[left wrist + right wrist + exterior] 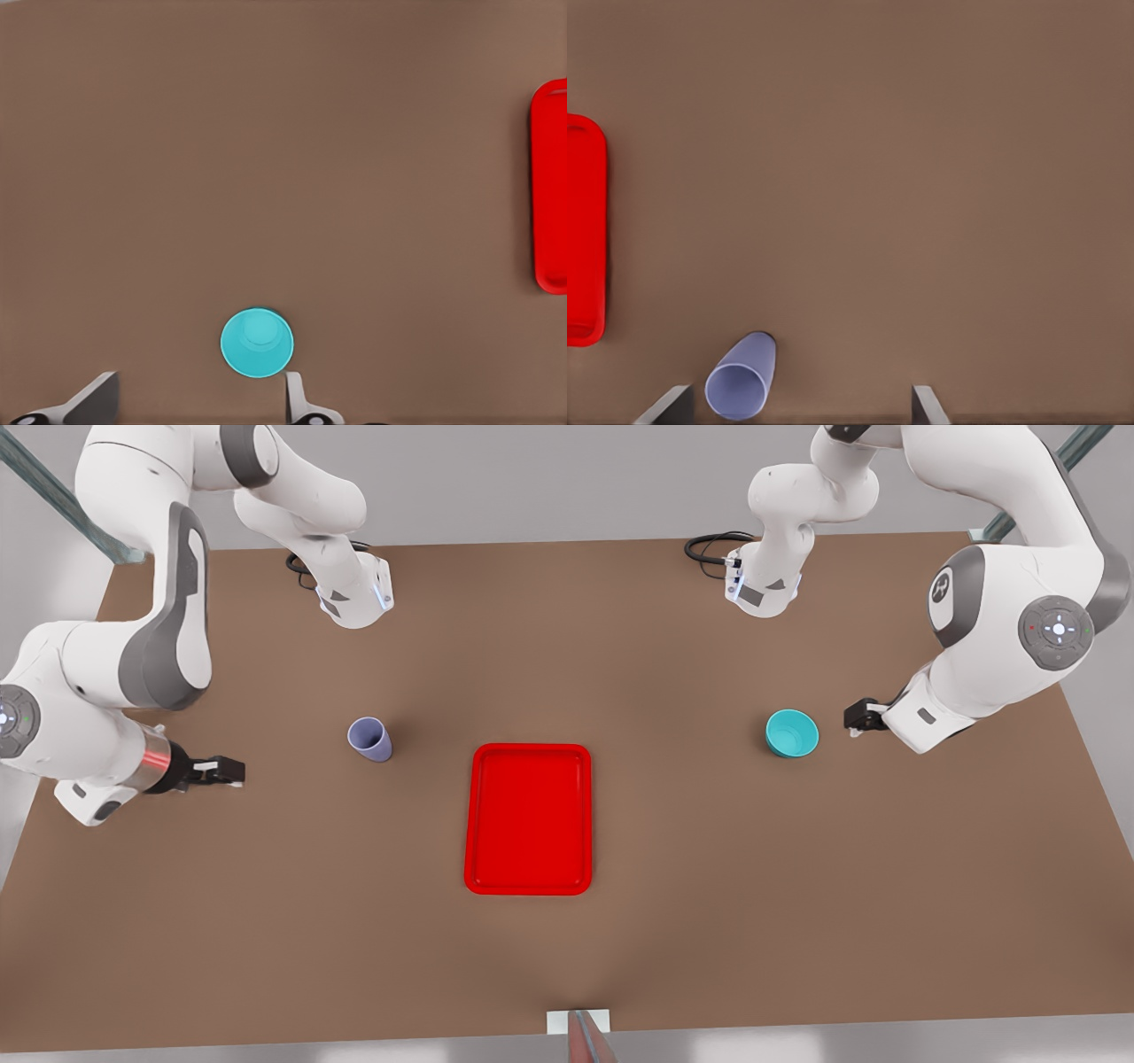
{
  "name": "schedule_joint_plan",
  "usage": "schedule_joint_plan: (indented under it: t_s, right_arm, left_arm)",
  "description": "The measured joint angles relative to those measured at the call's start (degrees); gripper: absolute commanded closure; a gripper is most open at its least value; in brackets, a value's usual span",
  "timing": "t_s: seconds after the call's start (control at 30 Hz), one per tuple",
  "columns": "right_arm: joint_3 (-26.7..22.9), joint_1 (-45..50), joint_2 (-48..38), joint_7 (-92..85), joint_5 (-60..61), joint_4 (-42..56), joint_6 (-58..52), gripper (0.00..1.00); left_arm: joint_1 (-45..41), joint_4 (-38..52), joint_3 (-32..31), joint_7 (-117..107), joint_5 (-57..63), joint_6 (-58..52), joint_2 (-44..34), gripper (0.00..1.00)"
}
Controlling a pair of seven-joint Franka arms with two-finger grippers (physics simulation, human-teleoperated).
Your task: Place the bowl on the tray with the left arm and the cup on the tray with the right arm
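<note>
The teal bowl (792, 732) stands on the brown table at the front view's right, apart from the red tray (528, 815) in the middle. My left gripper (855, 716) hovers open just to the right of the bowl; the left wrist view shows the bowl (257, 342) between its spread fingers (197, 403), with the tray (551, 186) farther off. The lavender cup (369, 739) stands upright at the front view's left. My right gripper (232, 771) is open to the left of it, a gap away. In the right wrist view the cup (741, 379) sits near one finger of that gripper (799, 407), and the tray (583, 230) lies beyond.
Both arm bases (354, 598) (764, 584) stand at the table's back edge with black cables (709, 549) beside them. A small white block (578, 1020) sits at the table's front edge. Bare brown table surrounds the tray.
</note>
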Motion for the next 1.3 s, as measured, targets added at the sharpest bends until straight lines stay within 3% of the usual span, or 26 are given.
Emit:
schedule_joint_plan:
  t_s: [0.07, 0.13, 0.23, 0.4, 0.63, 0.97, 1.0, 1.03, 1.1, 1.3]
  right_arm:
    - [0.0, -0.4, -0.2, 0.0, 0.0, -0.3, 0.5, 0.0]
    - [0.0, -0.3, 0.1, 0.0, 0.0, -0.2, 0.5, 0.0]
    - [0.2, -0.2, 0.3, 0.0, 0.1, -0.1, 0.5, 0.0]
    - [0.2, -0.3, 0.4, 0.1, 0.1, 0.0, 0.3, 0.0]
    - [0.2, -0.3, 0.5, 0.3, 0.2, 0.0, 0.0, 0.0]
    - [0.2, -0.2, 0.7, 0.3, 0.2, 0.1, -0.2, 0.0]
    - [0.2, -0.4, 0.7, 0.3, 0.2, 0.1, -0.2, 0.0]
    - [0.2, -0.4, 0.7, 0.3, 0.2, 0.1, -0.2, 0.0]
    - [0.2, -0.3, 0.8, 0.3, 0.2, 0.1, -0.2, 0.0]
    - [0.2, -0.4, 0.8, 0.2, 0.2, 0.1, -0.2, 0.0]
  left_arm:
    - [0.1, -0.6, 0.1, 0.1, 0.0, -0.7, 0.2, 0.0]
    - [0.3, -10.0, 0.2, -0.1, 0.1, -0.6, 0.0, 0.0]
    - [3.5, -27.8, 0.3, 0.8, -1.9, 11.8, 0.3, 0.0]
    - [7.8, -41.2, 0.3, 16.9, -6.4, 29.4, 1.3, 0.0]
    - [11.1, -44.3, 0.3, 31.9, -8.3, 34.4, 5.7, 0.0]
    - [11.3, -47.0, 0.4, 34.3, -8.6, 41.0, 10.1, 0.0]
    - [11.3, -47.0, 0.4, 34.3, -8.6, 41.0, 10.1, 0.02]
    - [11.3, -47.0, 0.4, 34.3, -8.6, 40.7, 10.0, 0.13]
    - [11.3, -47.0, 0.4, 34.3, -8.6, 40.4, 10.0, 0.49]
    - [11.3, -47.0, 0.3, 34.2, -8.6, 40.6, 10.7, 0.5]
